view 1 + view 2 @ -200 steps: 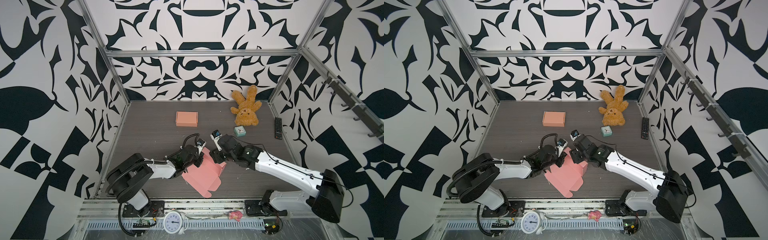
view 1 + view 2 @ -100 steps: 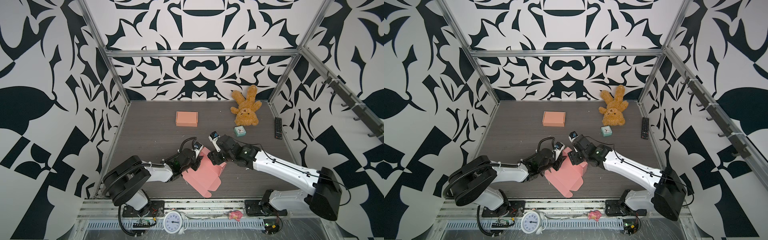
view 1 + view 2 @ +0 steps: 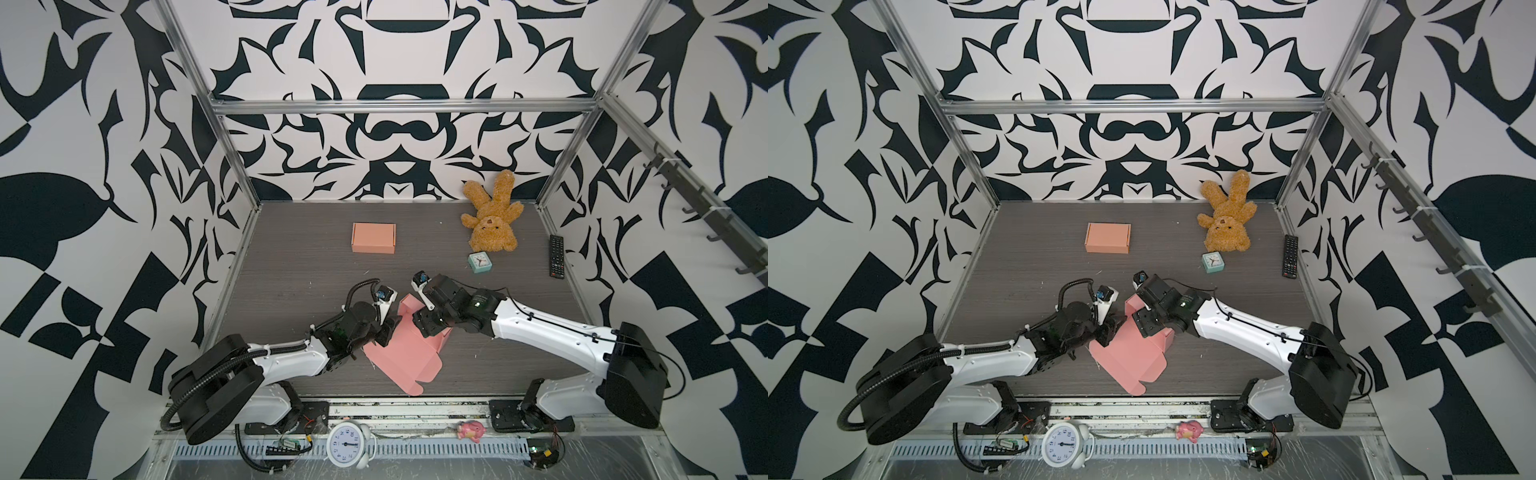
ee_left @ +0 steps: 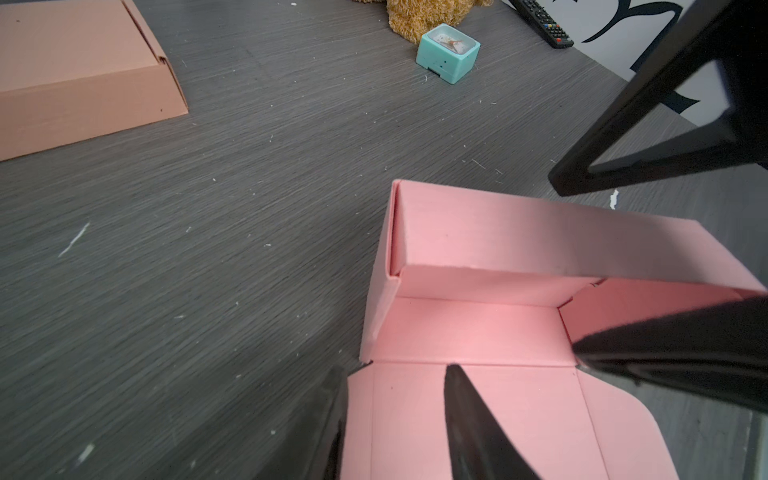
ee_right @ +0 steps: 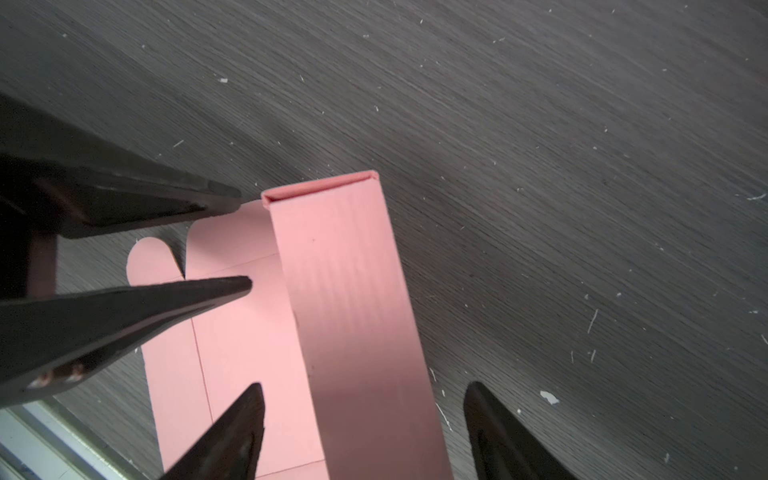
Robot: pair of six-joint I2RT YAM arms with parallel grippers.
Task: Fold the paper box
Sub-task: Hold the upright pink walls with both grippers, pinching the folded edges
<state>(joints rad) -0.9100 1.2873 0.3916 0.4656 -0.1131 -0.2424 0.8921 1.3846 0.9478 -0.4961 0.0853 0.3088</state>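
a: where's the paper box [image 3: 409,357]?
b: on the table [image 3: 291,274], near its front edge, between the two arms; one long wall is folded up, the rest lies flat
a: left tool [image 4: 394,368]?
b: jaws apart, low over the edge of a flat panel, clamping nothing
a: right tool [image 5: 363,384]?
b: jaws wide apart, straddling the raised wall
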